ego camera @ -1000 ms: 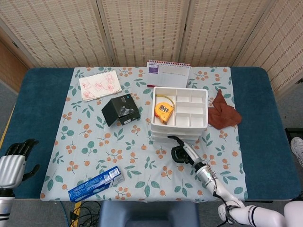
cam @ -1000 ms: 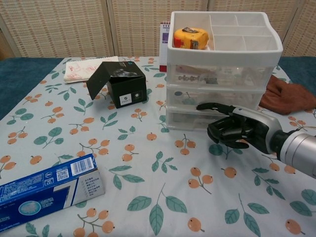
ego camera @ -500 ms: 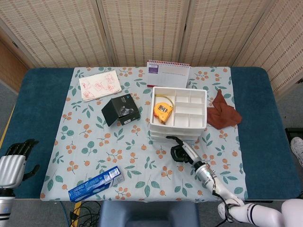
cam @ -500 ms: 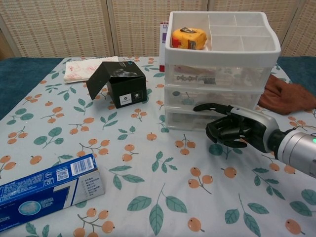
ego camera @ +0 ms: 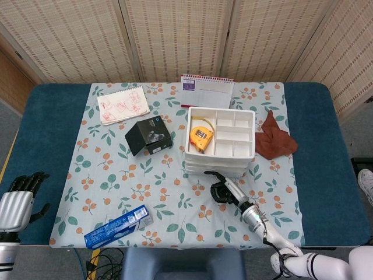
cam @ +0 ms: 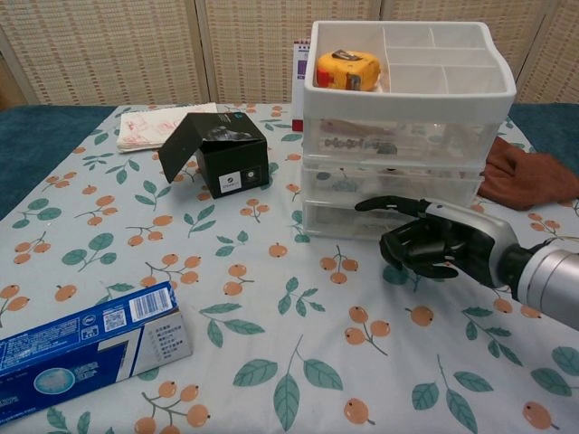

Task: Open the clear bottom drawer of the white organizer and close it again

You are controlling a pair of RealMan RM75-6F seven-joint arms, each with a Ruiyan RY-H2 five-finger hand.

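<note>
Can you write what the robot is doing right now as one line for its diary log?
step: reach for bottom drawer | right hand: at drawer front, contact unclear | left hand: idle at table edge | drawer: closed

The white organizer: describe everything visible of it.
The white organizer looks like plastic. It stands upright on the floral tablecloth, right of the black box. Its open top tray is split into compartments; a yellow tape measure lies in the left one. Three clear drawers are stacked beneath, all looking closed, small items dimly visible inside. The right hand is at the bottom drawer, one finger extended toward its front; contact is unclear.
</note>
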